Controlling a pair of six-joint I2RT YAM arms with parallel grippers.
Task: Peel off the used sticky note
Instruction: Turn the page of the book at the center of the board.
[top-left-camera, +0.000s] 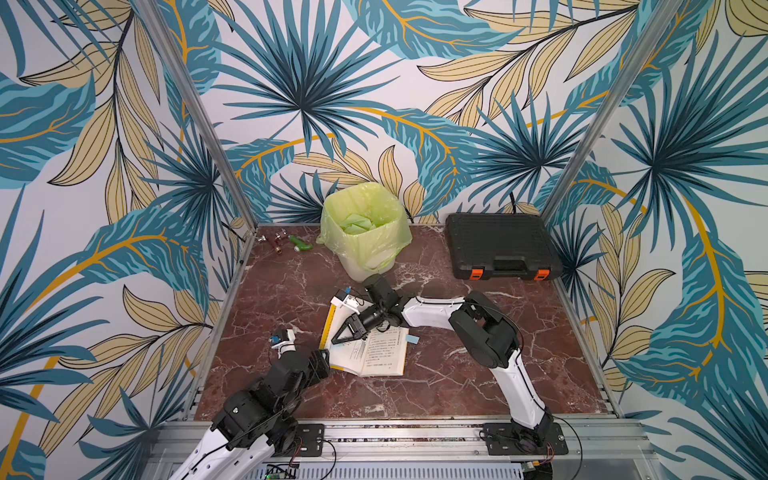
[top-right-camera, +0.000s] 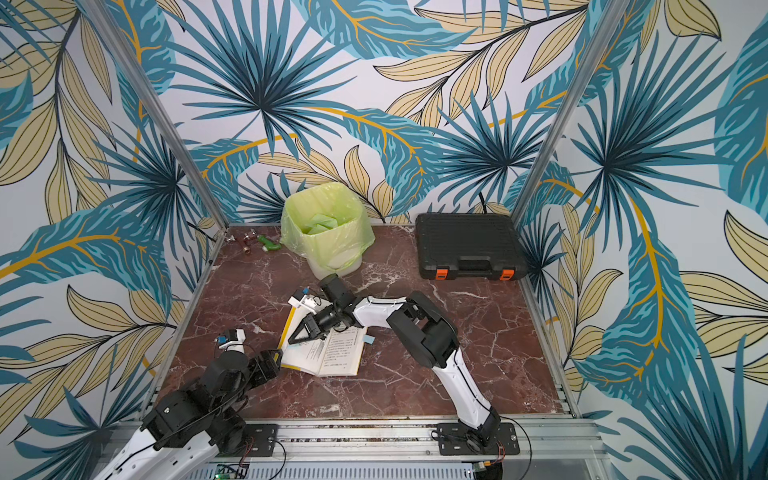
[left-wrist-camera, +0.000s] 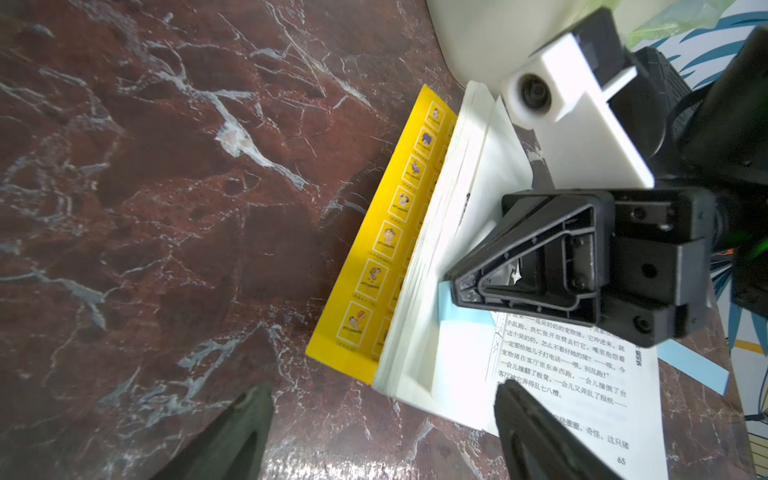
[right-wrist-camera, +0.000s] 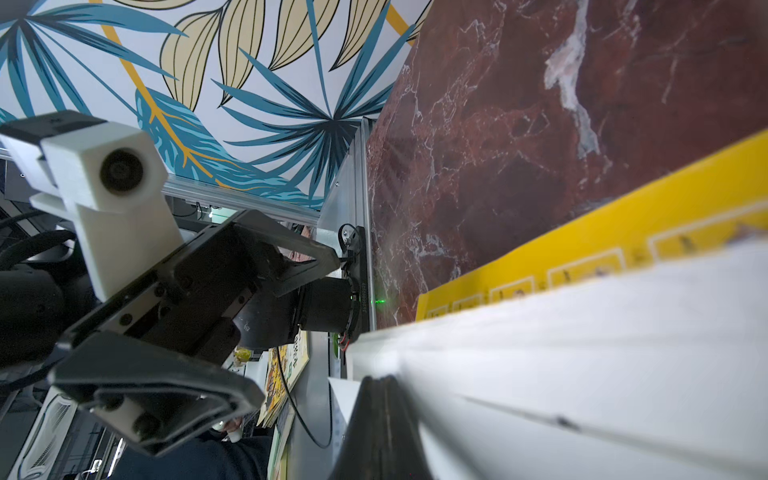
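Peel not done yet: blue sticky note lies flat on the open book, centre of tabletop, right gripper shut w/ tip on its edge (pinch unclear), left gripper wide open nearby; lift-off left to do.

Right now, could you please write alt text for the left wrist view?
The shut right end effector has its tip at the edge of a pale blue sticky note on an open book with a yellow cover, lying on a red marble table. The left end effector, fingers open, frames the foreground.
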